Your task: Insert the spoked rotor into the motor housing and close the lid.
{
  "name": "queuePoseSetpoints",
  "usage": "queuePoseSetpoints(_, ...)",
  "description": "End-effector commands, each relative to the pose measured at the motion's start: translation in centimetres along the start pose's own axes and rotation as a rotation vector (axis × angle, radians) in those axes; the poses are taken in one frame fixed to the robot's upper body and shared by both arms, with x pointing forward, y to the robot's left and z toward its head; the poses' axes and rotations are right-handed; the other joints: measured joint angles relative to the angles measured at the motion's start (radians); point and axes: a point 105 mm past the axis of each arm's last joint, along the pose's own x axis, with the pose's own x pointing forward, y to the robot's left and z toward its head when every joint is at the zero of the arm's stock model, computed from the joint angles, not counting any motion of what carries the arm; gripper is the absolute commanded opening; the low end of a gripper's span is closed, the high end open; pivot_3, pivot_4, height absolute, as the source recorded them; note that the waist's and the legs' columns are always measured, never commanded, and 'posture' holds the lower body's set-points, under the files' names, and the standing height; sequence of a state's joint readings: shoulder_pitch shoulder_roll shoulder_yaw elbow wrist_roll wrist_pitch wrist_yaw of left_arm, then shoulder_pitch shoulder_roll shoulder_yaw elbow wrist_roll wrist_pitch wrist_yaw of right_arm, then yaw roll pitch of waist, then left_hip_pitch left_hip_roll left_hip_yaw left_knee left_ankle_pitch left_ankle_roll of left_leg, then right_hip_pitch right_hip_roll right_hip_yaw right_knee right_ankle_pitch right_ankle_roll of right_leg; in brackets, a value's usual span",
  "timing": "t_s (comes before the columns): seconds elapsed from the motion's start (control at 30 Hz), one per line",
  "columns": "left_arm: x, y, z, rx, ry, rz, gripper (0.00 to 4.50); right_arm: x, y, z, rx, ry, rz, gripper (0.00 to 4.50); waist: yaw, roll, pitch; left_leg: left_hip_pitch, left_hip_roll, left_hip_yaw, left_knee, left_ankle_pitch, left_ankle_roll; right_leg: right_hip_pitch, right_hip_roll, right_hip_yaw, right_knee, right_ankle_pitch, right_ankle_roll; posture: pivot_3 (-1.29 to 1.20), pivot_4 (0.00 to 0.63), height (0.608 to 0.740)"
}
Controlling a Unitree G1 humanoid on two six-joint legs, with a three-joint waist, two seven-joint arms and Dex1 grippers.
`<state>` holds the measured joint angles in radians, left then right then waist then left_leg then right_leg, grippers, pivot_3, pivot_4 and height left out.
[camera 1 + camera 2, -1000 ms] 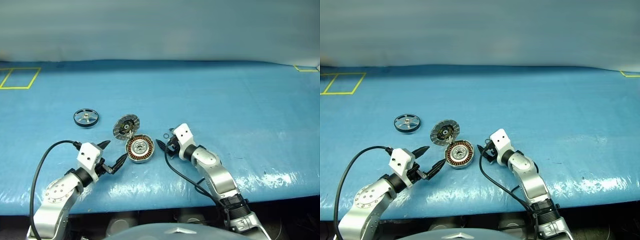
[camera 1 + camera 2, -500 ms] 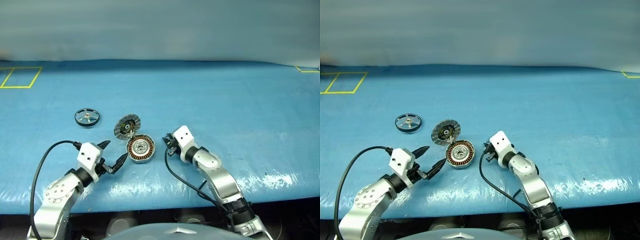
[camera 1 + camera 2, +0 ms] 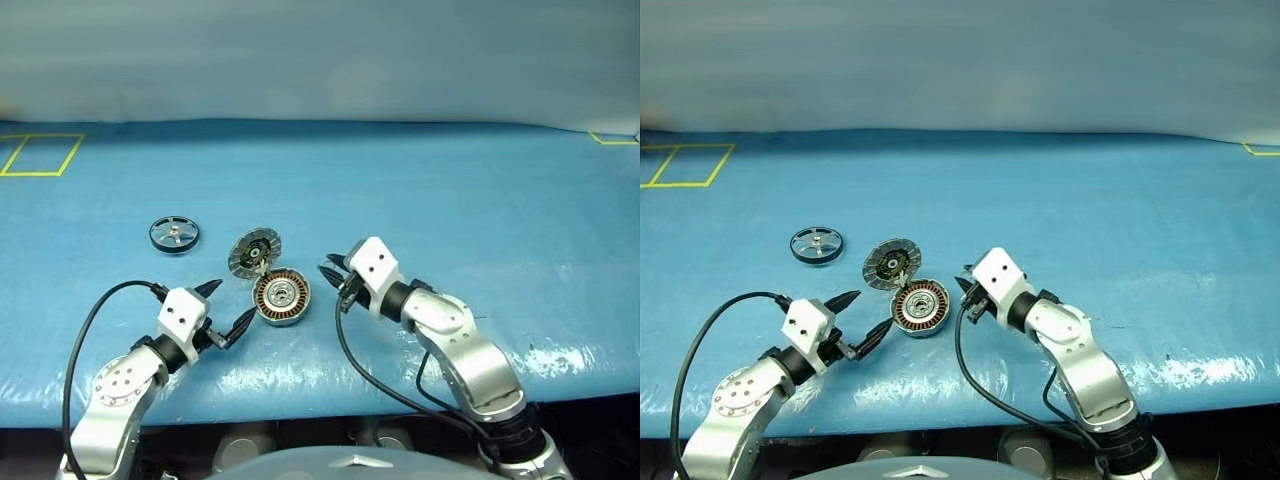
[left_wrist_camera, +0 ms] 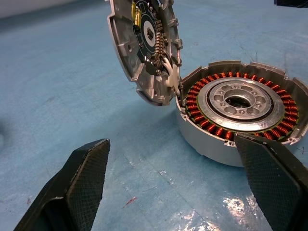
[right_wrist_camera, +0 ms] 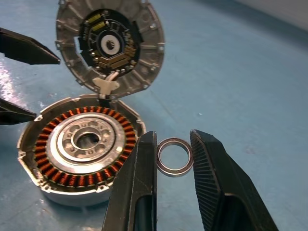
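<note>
The spoked rotor lies flat on the blue table, left of and beyond the other parts. The motor housing sits open with its copper windings up. Its lid stands tilted at the far edge, inner face showing. My left gripper is open just left of the housing, holding nothing. My right gripper hovers right of the housing, shut on a small metal ring between its fingers.
A yellow tape square marks the far left of the table, and a yellow corner the far right. Black cables hang from both wrists near the table's front edge.
My right gripper has shut on the small ring that lay on the table. It has lifted it up and a little back. The left arm has stayed put.
</note>
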<state>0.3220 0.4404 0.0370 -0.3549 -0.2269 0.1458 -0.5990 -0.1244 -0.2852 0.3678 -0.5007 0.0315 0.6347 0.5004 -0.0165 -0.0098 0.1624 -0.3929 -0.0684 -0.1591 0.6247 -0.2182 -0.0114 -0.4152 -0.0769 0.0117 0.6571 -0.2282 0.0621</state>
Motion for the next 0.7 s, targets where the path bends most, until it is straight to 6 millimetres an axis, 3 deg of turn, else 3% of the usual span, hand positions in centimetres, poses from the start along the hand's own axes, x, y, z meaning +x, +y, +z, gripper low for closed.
queuePoseSetpoints(0.03, 0.0, -0.3, 0.6, -0.006, -0.033, -0.026, 4.5, 1.3, 1.3, 1.0, -0.017, -0.047, 0.027, 0.67, 0.0, 0.0, 0.0, 0.0, 0.0, 0.0, 0.0, 0.0, 0.0, 0.0, 0.0, 0.0, 0.0, 0.0, 0.0, 0.0, 0.15, 0.74)
queuePoseSetpoints(0.2, -0.4, -0.7, 0.0, -0.062, 0.002, -0.053, 4.5, 2.7, 3.1, 0.7, 0.029, -0.059, 0.075, 0.67, -0.001, 0.0, 0.0, 0.0, 0.0, 0.0, 0.0, 0.0, 0.0, 0.0, 0.0, 0.0, 0.0, 0.0, 0.0, 0.0, 0.15, 0.74)
queuePoseSetpoints(0.7, -0.6, -1.1, -0.3, -0.097, 0.027, -0.084, 4.5, 4.2, 4.4, -0.5, 0.049, -0.031, 0.139, 0.67, -0.005, 0.0, 0.0, 0.0, 0.0, 0.0, 0.0, 0.0, 0.0, 0.0, 0.0, 0.0, 0.001, 0.0, 0.0, 0.0, 0.15, 0.74)
